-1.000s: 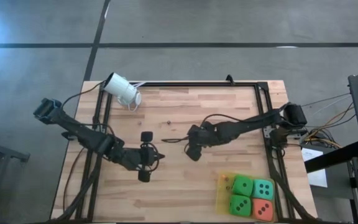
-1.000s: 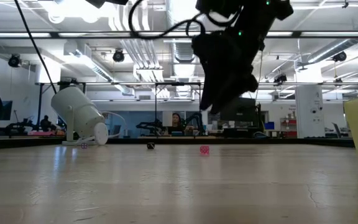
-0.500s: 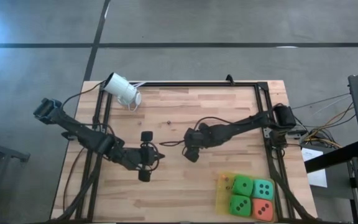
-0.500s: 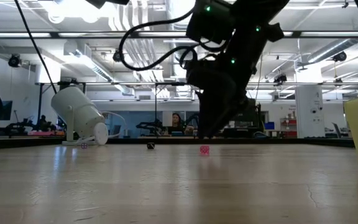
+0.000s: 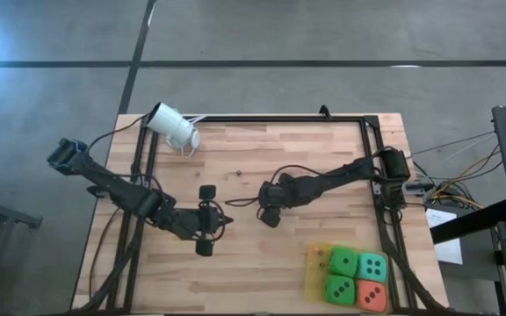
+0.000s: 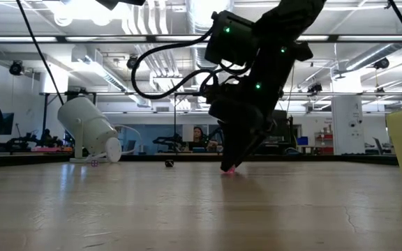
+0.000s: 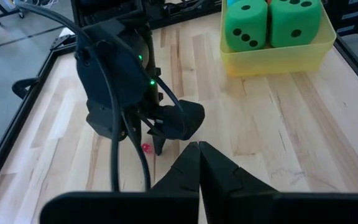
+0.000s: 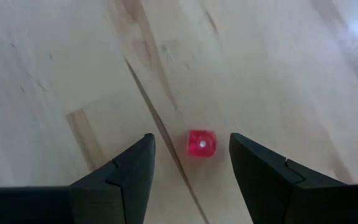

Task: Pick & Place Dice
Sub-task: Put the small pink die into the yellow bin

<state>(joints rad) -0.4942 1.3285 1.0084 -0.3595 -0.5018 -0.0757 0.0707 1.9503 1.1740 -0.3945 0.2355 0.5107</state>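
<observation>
At the near right corner of the pale wooden table (image 5: 235, 149), a shallow yellow plastic tray (image 5: 313, 272) is seen, and the four soft-looking dice with dark pips are packed in it in a square: a bright green cube (image 5: 343, 261), a teal cube (image 5: 373, 266), a second bright green cube (image 5: 339, 290) and an orange-red cube (image 5: 371, 296). They are judged to be light and springy, apt to give under pressure rather than slip. Each would best be taken across two opposite flat faces, from above, since the neighbours touch.

Farther in, toward the left of the table's middle, the left gripper (image 7: 197, 149) is held well above the boards, its fingers pressed together on nothing.

Near the table's centre, the right gripper (image 8: 191, 138) is lowered close to the boards with its fingers about half spread. A tiny translucent red cube with a pale pip (image 8: 201, 144) lies between them, untouched. That cube is judged hard, very light and likely to skitter, so a square, centred squeeze would be called for.

At the far left corner, a white cylindrical device (image 5: 174, 127) lies on its side.

No brand, label or legible writing is found; only pips are marked.
</observation>
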